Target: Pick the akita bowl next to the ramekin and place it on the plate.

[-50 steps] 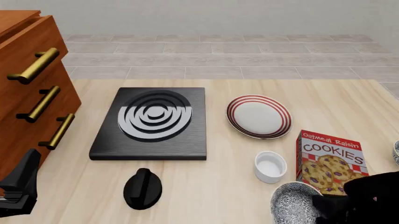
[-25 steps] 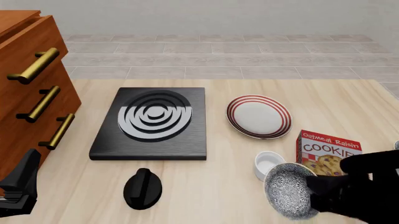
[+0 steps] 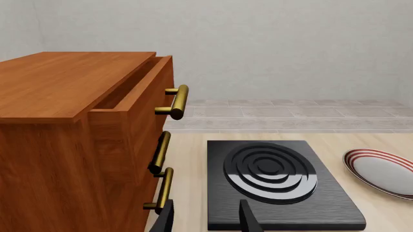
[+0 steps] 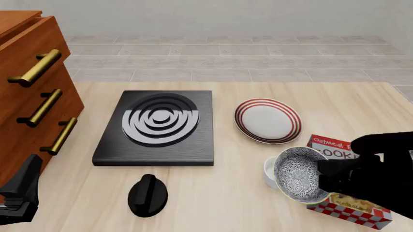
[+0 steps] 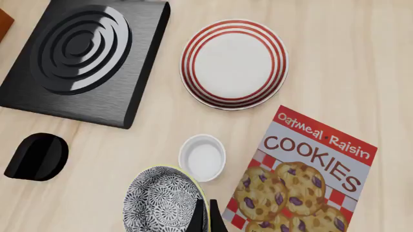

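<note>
The speckled akita bowl (image 4: 299,174) hangs tilted above the table, its rim pinched by my right gripper (image 4: 326,176), which is shut on it. In the right wrist view the bowl (image 5: 164,200) sits just ahead of the fingertips (image 5: 205,218), over the table beside the white ramekin (image 5: 202,157). The ramekin (image 4: 270,170) is mostly hidden behind the bowl in the front view. The red-ringed plate (image 4: 268,120) lies farther back, bare; it also shows as plate (image 5: 233,64) and plate (image 3: 382,171). My left gripper (image 3: 205,217) is open at the front left, near the drawers.
A black stove (image 4: 158,126) with white rings lies left of the plate. A black knob (image 4: 148,194) sits in front of it. The cookie box (image 4: 345,183) lies under my right arm. A wooden drawer unit (image 4: 32,96) stands at the left.
My right gripper has lifted the akita bowl and carried it back toward the plate, over the ramekin's near side. The left arm has not moved.
</note>
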Robot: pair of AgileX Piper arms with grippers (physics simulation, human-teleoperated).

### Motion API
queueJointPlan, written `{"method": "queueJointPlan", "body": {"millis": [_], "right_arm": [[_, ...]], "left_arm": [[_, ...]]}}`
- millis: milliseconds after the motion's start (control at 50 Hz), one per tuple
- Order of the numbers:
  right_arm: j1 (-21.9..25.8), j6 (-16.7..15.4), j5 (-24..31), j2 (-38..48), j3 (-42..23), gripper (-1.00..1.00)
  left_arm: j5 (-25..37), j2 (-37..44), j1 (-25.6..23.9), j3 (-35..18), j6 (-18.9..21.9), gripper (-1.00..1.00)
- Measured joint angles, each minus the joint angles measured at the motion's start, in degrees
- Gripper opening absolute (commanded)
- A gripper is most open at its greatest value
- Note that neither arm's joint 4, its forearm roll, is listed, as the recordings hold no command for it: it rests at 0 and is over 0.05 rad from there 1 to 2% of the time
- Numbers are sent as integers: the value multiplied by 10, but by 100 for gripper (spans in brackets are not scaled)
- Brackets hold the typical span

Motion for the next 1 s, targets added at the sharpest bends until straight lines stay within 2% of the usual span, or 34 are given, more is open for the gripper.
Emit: {"method": "queueJointPlan", "body": {"millis": [400, 1000], "right_arm": [[-30, -18, -39, 53, -34, -100], [-51, -32, -108, 136, -76, -100]], "left_arm": [[0, 0, 0, 0, 0, 100], [0, 0, 0, 0, 0, 100]]}}
